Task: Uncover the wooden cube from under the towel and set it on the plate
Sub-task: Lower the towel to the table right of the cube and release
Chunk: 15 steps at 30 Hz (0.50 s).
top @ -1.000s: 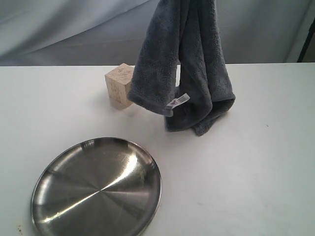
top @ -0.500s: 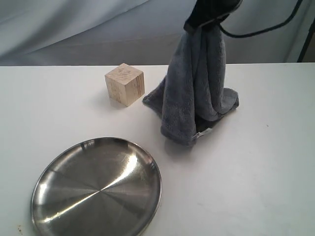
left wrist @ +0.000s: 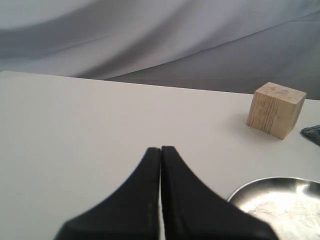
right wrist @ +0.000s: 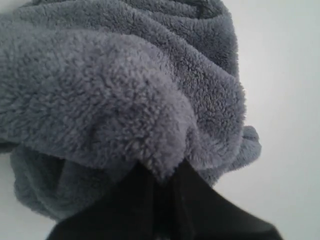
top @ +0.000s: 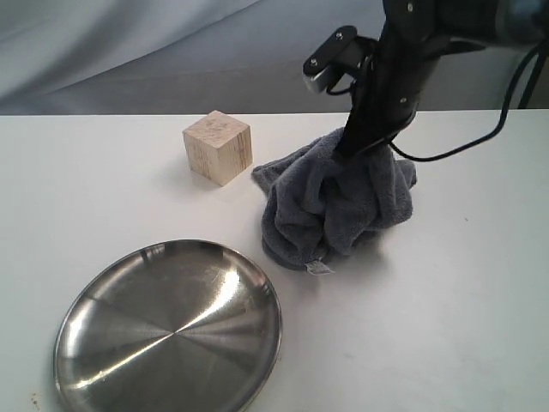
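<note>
While my right gripper [top: 358,144] pinched the towel [top: 334,202] heaped at centre frame, the cube [top: 218,148] stood upper left, seemingly clear of it.

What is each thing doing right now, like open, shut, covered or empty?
wooden cube: uncovered, sitting on the table beside the towel.
towel: bunched in a heap on the table, top pinched by the right fingers.
plate: empty.
left fingers: shut, holding nothing.
right fingers: shut on the towel.

No legible text, brand, number or sign was found. A small white tag [top: 319,269] was seen at the edge of the towel [top: 334,202], but any print on it could not be made out.
</note>
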{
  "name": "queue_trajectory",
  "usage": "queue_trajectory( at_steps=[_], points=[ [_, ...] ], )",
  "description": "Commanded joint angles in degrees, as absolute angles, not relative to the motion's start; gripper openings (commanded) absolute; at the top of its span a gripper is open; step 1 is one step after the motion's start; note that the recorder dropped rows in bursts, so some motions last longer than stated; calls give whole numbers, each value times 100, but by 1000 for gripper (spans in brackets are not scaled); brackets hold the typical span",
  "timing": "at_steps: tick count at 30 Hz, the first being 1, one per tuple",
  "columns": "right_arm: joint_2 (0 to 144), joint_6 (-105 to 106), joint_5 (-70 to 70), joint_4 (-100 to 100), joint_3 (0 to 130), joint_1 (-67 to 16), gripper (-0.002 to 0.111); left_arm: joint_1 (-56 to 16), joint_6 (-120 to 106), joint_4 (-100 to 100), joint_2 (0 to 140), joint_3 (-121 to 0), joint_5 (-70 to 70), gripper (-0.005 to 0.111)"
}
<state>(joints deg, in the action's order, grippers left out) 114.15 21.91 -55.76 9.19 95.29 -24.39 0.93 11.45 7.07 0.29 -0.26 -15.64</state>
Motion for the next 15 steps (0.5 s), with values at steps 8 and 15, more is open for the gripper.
queue_trajectory(
  at_steps=[8, 15],
  points=[
    [11371, 1809, -3497, 841, 8246, -2331, 0, 103, 1173, 661, 0, 0, -1523, 2],
    [11430, 1274, -2990, 841, 7810, -2113, 0, 103, 1173, 661, 0, 0, -1523, 2]
  ],
)
